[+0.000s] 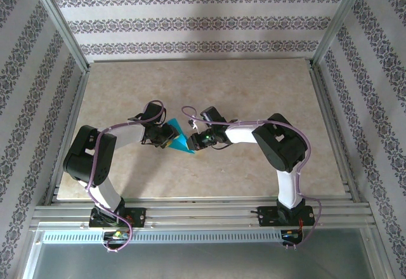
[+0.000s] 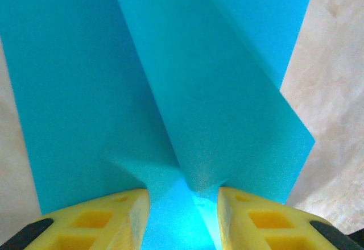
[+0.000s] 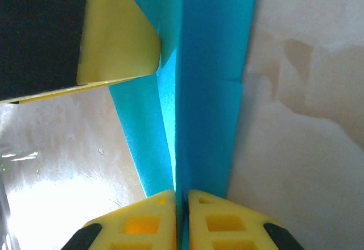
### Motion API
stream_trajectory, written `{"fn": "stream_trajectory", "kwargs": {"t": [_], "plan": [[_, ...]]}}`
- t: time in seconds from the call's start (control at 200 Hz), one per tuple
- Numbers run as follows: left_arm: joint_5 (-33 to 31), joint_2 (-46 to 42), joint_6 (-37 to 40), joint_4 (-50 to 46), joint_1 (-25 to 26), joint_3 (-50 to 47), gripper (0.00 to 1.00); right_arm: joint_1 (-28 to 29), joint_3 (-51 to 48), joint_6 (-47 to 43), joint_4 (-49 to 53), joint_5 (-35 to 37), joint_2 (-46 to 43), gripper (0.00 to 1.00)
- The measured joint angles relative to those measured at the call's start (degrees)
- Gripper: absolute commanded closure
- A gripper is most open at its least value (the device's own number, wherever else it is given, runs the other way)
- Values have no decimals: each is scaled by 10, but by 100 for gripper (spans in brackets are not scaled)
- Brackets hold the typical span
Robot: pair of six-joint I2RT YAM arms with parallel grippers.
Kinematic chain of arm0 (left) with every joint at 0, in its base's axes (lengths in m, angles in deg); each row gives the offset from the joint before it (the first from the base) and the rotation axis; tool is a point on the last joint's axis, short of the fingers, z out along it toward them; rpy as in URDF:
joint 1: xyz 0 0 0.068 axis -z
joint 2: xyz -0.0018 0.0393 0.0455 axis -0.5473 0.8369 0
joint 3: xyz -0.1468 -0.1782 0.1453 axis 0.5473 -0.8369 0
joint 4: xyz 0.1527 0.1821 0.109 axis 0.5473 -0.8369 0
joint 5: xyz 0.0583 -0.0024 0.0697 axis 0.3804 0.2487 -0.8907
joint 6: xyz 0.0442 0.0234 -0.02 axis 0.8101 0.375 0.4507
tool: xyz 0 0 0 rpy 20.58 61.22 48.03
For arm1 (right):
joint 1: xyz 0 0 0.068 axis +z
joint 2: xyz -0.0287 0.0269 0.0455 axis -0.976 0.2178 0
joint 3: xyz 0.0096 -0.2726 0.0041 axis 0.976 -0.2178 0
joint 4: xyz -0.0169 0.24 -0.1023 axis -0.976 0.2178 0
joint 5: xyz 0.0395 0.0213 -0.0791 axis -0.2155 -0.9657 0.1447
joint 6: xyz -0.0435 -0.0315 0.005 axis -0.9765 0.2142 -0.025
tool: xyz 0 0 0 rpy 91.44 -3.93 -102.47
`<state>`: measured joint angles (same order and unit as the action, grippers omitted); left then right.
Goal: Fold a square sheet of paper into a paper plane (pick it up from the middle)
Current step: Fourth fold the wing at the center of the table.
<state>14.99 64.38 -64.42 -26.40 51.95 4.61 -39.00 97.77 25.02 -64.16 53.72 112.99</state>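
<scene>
The teal-blue square sheet of paper (image 1: 181,141) sits mid-table between the two arms, folded into long flaps. In the left wrist view the sheet (image 2: 199,91) has one flap raised along a slanting crease. It runs into the gap of my left gripper (image 2: 183,216), whose yellow fingers stand apart on either side of it. In the right wrist view my right gripper (image 3: 182,216) is shut on a standing fold of the sheet (image 3: 210,91). A left finger (image 3: 116,40) is over the paper's left side. From above, the left gripper (image 1: 166,136) and the right gripper (image 1: 195,142) face each other.
The beige marbled table top (image 1: 254,89) spreads bare around the paper. Metal frame rails (image 1: 330,120) and patterned walls close it in on three sides. A rail (image 1: 203,212) runs along the near edge by the arm bases.
</scene>
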Motion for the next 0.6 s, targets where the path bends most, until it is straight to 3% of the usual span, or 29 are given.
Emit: {"fn": "stream_trajectory", "kwargs": {"t": [0.6], "plan": [[7, -15, 17, 2, 0, -2, 56, 0, 12, 0, 14, -7, 9, 93]]}}
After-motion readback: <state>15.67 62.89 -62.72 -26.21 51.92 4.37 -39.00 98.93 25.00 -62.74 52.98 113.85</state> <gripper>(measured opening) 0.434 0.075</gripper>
